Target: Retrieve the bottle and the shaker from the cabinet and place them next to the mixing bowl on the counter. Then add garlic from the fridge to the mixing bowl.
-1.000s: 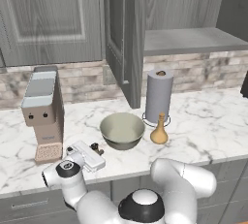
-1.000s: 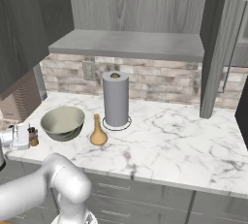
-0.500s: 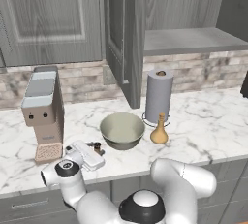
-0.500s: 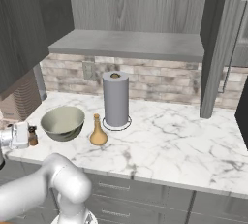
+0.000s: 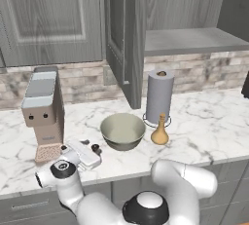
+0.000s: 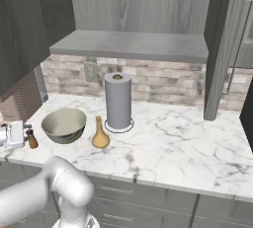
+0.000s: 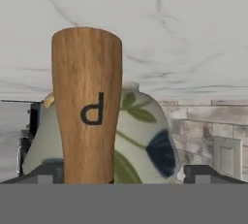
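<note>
The jaws stand spread either side of the wooden shaker (image 7: 87,106) at centre-left of the hand view, which stands low left on the marble desk (image 5: 204,117) just beside the mixing bowl (image 5: 122,130), the bottle (image 5: 160,131) right of it.

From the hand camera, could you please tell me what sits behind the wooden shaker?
Behind the wooden shaker sits the mixing bowl, pale with a leaf-and-blue pattern, and beyond it the brick backsplash. The shaker covers the bowl's middle, so nothing inside it can be seen.
</note>
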Available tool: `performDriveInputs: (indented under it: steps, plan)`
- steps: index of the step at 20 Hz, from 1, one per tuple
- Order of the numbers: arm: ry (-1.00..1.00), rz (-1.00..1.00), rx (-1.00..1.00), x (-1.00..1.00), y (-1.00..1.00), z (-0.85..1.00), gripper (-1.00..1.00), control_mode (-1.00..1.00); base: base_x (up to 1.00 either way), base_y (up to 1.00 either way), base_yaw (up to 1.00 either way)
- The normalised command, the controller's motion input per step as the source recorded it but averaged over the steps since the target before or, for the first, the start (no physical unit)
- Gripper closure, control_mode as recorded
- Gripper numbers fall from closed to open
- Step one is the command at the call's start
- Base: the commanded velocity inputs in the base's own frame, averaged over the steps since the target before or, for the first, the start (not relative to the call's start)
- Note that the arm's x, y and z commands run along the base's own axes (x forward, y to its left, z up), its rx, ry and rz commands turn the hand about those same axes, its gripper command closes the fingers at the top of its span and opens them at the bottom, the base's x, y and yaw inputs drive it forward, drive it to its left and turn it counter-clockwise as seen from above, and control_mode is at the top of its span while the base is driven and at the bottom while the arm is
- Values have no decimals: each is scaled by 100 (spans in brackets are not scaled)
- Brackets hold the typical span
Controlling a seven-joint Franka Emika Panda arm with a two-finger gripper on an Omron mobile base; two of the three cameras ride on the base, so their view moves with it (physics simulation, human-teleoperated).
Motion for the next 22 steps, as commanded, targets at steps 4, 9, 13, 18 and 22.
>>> performDriveInputs:
  steps: [4, 9, 13, 18, 22]
  plan:
    - [-1, 3, 2, -47, 0, 77, -100, -100, 0, 0, 0]
    - [-1, 1, 1, -67, -16, 55, -100, -100, 0, 0, 0]
    - [-2, 0, 0, -60, -40, 36, -100, -100, 0, 0, 0]
    - [-12, 2, 4, -50, -72, 62, -100, -100, 0, 0, 0]
    - [-20, 2, 14, -56, -99, 45, -100, -100, 0, 0, 0]
